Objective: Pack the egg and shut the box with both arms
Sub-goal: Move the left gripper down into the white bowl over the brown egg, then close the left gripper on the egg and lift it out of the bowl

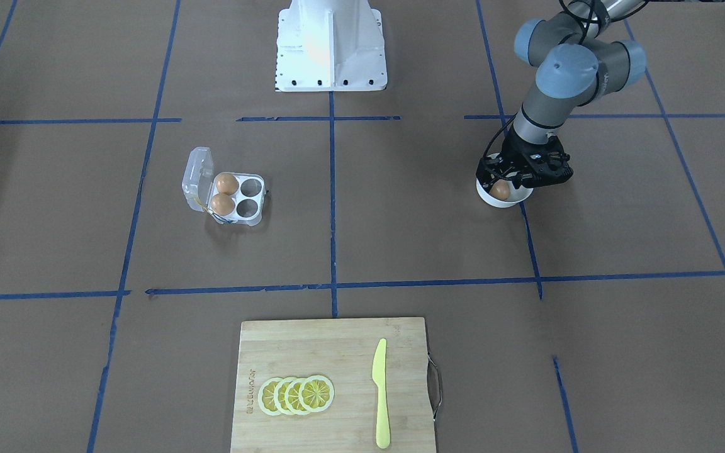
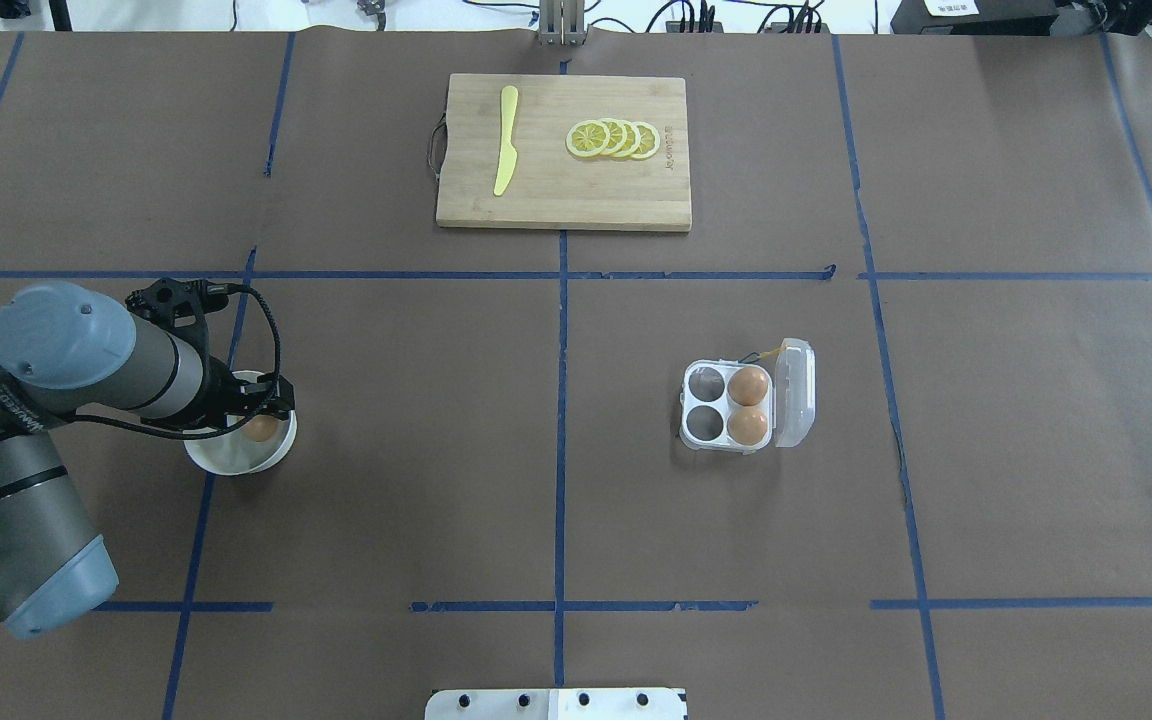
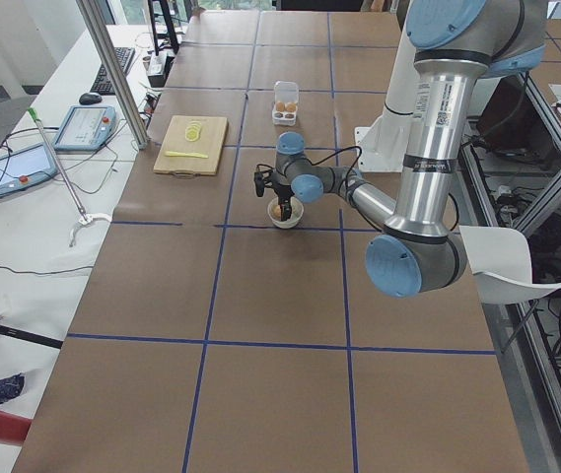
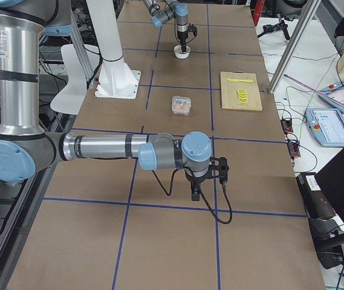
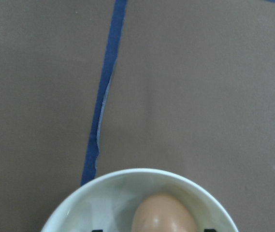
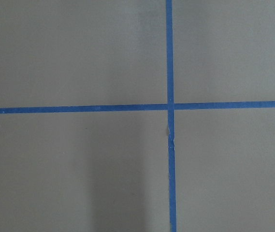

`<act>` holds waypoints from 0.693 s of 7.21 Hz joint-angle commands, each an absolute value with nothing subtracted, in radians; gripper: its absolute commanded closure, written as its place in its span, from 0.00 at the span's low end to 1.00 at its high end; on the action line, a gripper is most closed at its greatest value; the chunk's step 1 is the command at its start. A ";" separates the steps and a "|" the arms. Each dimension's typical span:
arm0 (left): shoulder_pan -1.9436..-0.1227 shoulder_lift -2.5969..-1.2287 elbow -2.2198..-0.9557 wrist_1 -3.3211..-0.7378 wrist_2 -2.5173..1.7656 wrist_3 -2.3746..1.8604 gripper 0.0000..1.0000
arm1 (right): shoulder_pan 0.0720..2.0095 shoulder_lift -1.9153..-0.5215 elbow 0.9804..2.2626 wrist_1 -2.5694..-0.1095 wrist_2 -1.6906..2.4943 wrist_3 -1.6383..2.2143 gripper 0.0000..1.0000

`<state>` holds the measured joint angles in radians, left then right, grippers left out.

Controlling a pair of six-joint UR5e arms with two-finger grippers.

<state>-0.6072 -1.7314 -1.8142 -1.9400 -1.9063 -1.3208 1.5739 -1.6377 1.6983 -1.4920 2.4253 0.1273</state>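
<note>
The egg (image 5: 162, 215) sits bottom-centre of the left wrist view, in a glossy white bowl (image 5: 103, 186). The left tool (image 1: 506, 181) is released, tips either side w/ gaps showing. Egg looks light, smooth, slippery, prob. fragile: take it across the narrow middle w/ a gentle squeeze. The curved bowl wall may let it roll. Farther off, centre-left of the front view, the box (image 1: 250, 207) is thin clear plastic, likely flexy; lid (image 1: 197, 171) stands open, 2 cups filled, 2 free. Right tool (image 4: 194, 192), lower centre of the right-side view, hangs over the brown paper bench (image 4: 250, 241); it's open.

Egg (image 2: 259, 428) in bowl (image 2: 228, 458); box (image 2: 704, 424) well right of bowl.
</note>
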 commanded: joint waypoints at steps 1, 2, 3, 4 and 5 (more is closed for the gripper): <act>-0.607 -1.730 -1.816 -1.934 -1.901 -1.321 0.45 | 1.574 -1.638 1.698 -1.493 2.425 0.127 0.00; -0.607 -1.730 -1.816 -1.934 -1.898 -1.321 0.54 | 1.574 -1.638 1.698 -1.493 2.425 0.127 0.00; -0.610 -1.730 -1.818 -1.934 -1.898 -1.321 0.65 | 1.574 -1.640 1.698 -1.493 2.425 0.127 0.00; -0.617 -1.727 -1.830 -1.934 -1.898 -1.321 0.80 | 1.574 -1.641 1.698 -1.493 2.427 0.127 0.00; -0.623 -1.720 -1.859 -1.933 -1.894 -1.321 0.92 | 1.574 -1.641 1.698 -1.493 2.427 0.127 0.00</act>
<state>-0.6157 -1.7265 -1.8323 -1.9340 -1.8970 -1.3207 1.5739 -1.6405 1.6981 -1.4926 2.4262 0.1273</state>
